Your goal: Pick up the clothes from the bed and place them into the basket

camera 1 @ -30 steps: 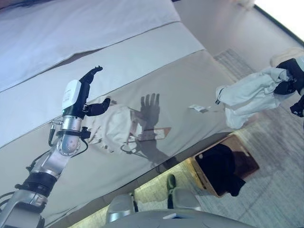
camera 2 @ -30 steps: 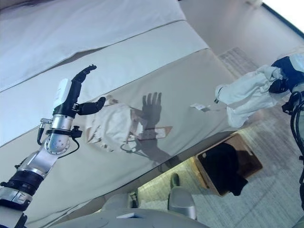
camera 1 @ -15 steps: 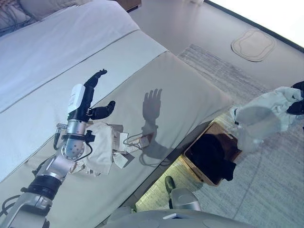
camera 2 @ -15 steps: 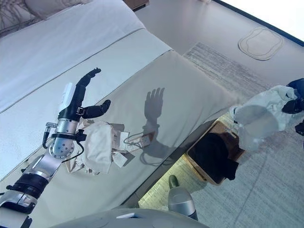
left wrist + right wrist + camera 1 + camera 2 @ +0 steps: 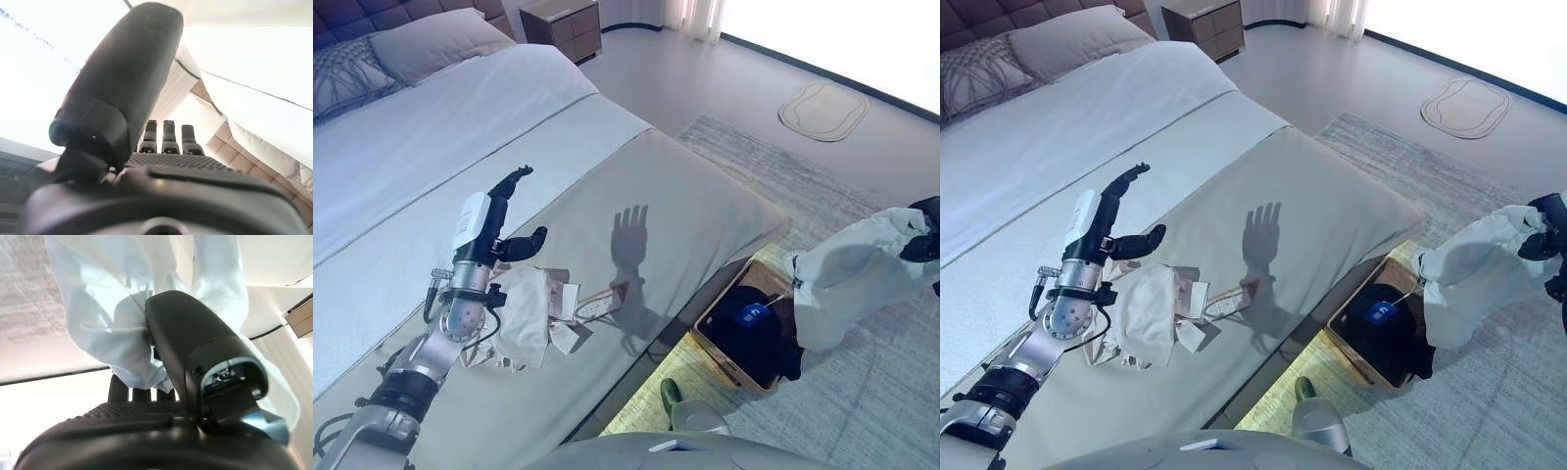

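Note:
My right hand (image 5: 923,233) is shut on a pale blue garment (image 5: 850,279) and holds it in the air, to the right of and above the basket (image 5: 717,350); in the right wrist view the thumb (image 5: 195,357) presses into the cloth (image 5: 112,328). The wooden basket stands on the floor at the bed's foot with dark clothes (image 5: 754,328) in it. My left hand (image 5: 494,211) is open, fingers straight, raised above a crumpled cream garment (image 5: 524,313) that lies on the grey bed cover (image 5: 685,206).
A grey rug (image 5: 862,392) lies under the basket. Pillows (image 5: 401,49) lie at the head of the bed and a nightstand (image 5: 563,24) stands beyond. A pale round mat (image 5: 827,108) lies on the floor at the far right.
The camera has swung, so the whole scene shifted. My right hand has carried the pale garment off the bed edge to beside the basket. My left hand stays raised and open.

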`<state>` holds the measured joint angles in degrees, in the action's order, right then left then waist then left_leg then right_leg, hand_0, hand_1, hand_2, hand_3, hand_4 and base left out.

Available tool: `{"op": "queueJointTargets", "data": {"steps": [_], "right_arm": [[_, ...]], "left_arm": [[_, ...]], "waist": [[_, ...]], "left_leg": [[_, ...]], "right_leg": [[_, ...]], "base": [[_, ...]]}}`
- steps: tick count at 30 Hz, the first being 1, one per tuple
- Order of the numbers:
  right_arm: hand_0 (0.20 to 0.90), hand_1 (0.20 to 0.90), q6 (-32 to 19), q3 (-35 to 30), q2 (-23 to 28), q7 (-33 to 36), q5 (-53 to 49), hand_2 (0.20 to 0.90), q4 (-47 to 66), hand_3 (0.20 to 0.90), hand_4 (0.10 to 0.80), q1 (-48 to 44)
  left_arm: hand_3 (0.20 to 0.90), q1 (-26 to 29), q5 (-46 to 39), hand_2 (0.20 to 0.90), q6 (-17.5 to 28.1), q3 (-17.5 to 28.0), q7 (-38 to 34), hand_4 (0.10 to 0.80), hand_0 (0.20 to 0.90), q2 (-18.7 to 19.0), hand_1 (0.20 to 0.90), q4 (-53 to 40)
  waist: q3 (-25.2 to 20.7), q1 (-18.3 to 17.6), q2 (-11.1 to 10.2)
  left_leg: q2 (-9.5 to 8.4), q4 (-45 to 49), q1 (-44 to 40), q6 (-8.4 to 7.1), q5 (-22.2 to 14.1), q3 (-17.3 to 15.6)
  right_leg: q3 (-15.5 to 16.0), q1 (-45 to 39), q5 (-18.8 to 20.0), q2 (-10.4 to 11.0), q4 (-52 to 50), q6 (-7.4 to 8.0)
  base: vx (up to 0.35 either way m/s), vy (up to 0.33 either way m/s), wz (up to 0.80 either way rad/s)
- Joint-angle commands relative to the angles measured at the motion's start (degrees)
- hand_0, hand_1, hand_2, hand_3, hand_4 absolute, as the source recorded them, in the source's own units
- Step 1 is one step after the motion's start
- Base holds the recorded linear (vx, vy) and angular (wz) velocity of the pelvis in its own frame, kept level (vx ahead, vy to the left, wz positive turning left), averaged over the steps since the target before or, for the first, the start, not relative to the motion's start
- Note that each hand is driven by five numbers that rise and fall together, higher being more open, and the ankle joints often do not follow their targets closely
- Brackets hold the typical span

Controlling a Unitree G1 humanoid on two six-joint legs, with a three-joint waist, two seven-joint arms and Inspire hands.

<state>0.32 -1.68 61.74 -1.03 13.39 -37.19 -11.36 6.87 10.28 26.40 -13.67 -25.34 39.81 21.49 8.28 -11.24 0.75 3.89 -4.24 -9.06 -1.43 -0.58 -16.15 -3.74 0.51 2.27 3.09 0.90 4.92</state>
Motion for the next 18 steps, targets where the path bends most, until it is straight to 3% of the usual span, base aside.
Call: {"op": "queueJointTargets", "data": {"steps": [1, 3, 4, 5, 7, 18], "right_arm": [[0.300, 0.300, -1.0, -1.3, 2.7, 3.3, -0.2, 0.300, -1.8, 0.200, 0.100, -5.3], [0.300, 0.300, -0.1, -1.3, 2.2, 2.6, 0.7, 0.300, -2.4, 0.200, 0.100, -5.1], [0.566, 0.566, 0.7, -1.3, 2.0, 2.4, 1.2, 0.566, -2.7, 0.510, 0.410, -4.9], [0.900, 0.900, 1.6, -1.1, 1.7, 2.1, 1.6, 0.900, -3.4, 0.900, 0.800, -4.8], [0.900, 0.900, 4.3, -0.9, 1.1, 1.4, 1.2, 0.900, -5.2, 0.900, 0.800, -4.3], [0.900, 0.900, 3.5, -1.1, 1.3, 2.0, 0.3, 0.900, -5.5, 0.900, 0.800, -4.9]], "left_arm": [[0.900, 4.3, -0.6, 0.900, 2.9, 1.6, -1.7, 0.800, 0.900, 1.8, 0.900, -2.7], [0.900, 4.3, -0.6, 0.900, 2.7, 1.6, -1.7, 0.800, 0.900, 1.8, 0.900, -3.1], [0.900, 4.2, -0.6, 0.900, 2.7, 1.8, -1.7, 0.800, 0.900, 1.9, 0.900, -3.3], [0.900, 4.1, -0.3, 0.900, 2.7, 2.0, -2.1, 0.800, 0.900, 1.8, 0.900, -3.5], [0.900, 3.9, 0.0, 0.900, 2.6, 2.5, -2.4, 0.800, 0.900, 1.8, 0.900, -4.0], [0.900, 4.0, -0.6, 0.900, 1.5, 2.7, -1.1, 0.800, 0.900, 2.5, 0.900, -5.3]], "waist": [[-5.4, 0.5, -1.4], [-5.4, 0.5, -1.1], [-5.4, 0.5, -1.0], [-5.5, 0.5, -0.9], [-5.4, 0.6, -0.6], [-5.6, 0.8, -0.5]], "left_leg": [[0.68, 9.8, 4.0, 0.15, -6.5, 1.0], [0.56, 9.4, 4.0, 0.16, -6.5, 1.1], [0.52, 9.3, 4.0, 0.16, -6.4, 1.1], [0.54, 9.2, 3.9, 0.14, -6.4, 1.0], [0.51, 8.8, 3.8, 0.15, -6.2, 0.9], [0.35, 7.8, 3.3, 0.15, -5.8, 1.1]], "right_leg": [[2.3, 2.2, -1.0, -0.8, -4.9, 0.01], [2.4, 2.1, -1.0, -0.8, -4.6, 0.02], [2.4, 2.1, -0.9, -0.8, -4.6, 0.03], [2.5, 2.2, -0.9, -0.7, -4.5, 0.06], [2.6, 2.1, -0.8, -0.7, -4.3, 0.06], [3.1, 1.6, -0.9, -0.7, -4.1, 0.01]], "base": [[0.000, 0.000, 0.00], [0.000, 0.000, 0.00], [0.000, 0.000, 0.00], [-0.013, -0.019, 0.04], [-0.009, -0.020, 0.05], [0.002, -0.006, 0.03]]}}
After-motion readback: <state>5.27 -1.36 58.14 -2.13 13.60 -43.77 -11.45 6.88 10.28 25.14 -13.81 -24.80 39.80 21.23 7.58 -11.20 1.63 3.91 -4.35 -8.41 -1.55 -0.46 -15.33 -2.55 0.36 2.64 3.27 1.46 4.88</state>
